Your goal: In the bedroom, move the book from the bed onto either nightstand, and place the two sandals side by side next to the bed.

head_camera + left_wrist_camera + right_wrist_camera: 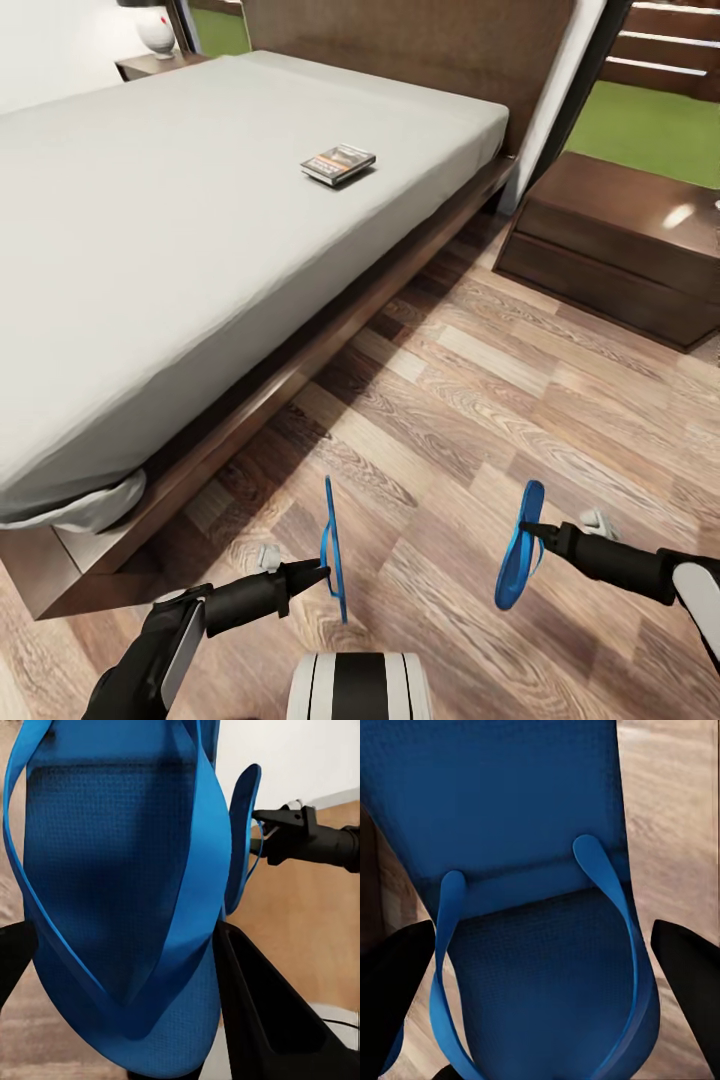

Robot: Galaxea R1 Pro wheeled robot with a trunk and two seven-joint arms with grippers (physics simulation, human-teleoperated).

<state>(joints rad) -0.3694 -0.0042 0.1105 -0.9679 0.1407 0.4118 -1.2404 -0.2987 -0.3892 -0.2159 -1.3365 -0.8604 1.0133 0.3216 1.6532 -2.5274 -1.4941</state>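
Both jaws hold sandals (333,550) (519,545) edge-on, long axes upright.

Low bed (150,250) with off-white mattress, dark wooden frame.
A small dark paperback book (338,163) lies flat on it, near the headboard.

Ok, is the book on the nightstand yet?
No, the book lies on the bed, apart from the nightstand.

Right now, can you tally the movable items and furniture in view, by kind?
Blue sandals: 2, one in the left gripper at, one in the right gripper at
Book: 1
Bed: 1
Nightstands: 2
Lamp: 1
Total: 7
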